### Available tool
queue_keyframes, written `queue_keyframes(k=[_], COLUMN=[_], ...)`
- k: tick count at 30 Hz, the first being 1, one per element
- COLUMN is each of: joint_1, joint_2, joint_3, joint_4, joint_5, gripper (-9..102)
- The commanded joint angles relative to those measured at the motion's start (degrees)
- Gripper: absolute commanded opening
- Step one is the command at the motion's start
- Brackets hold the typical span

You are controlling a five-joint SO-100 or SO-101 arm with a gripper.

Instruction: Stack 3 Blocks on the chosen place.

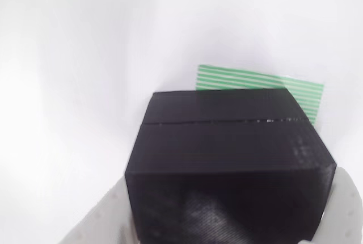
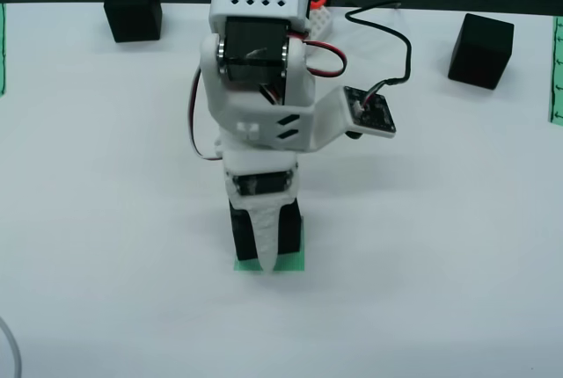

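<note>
In the view that rides on the gripper, a black block (image 1: 227,136) with a seam line across its top sits between my white fingers (image 1: 96,218), and the green-and-white striped chosen place (image 1: 295,88) peeks out behind it. From the front view, my gripper (image 2: 264,242) points straight down, shut on this block (image 2: 288,230) right over the green patch (image 2: 295,264). I cannot tell whether the block rests on the patch or hangs just above it. A second block (image 2: 133,9) stands at the far left and a third block (image 2: 480,50) at the far right.
The white arm (image 2: 259,70) with its red and black cables (image 2: 400,44) rises over the table's middle. Narrow green strips lie at the left edge (image 2: 2,48) and right edge (image 2: 556,70). A dark band borders the table's far side.
</note>
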Motion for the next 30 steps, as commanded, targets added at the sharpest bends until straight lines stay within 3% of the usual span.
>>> queue_keyframes(k=[1,19,30], joint_1=[-0.4,1.9,1.1], joint_2=[1.7,3.3,14.4], joint_3=[0.1,-5.4,-5.0], joint_4=[0.4,2.8,4.0], joint_5=[-0.3,-0.4,-2.0], gripper=[39,39,39])
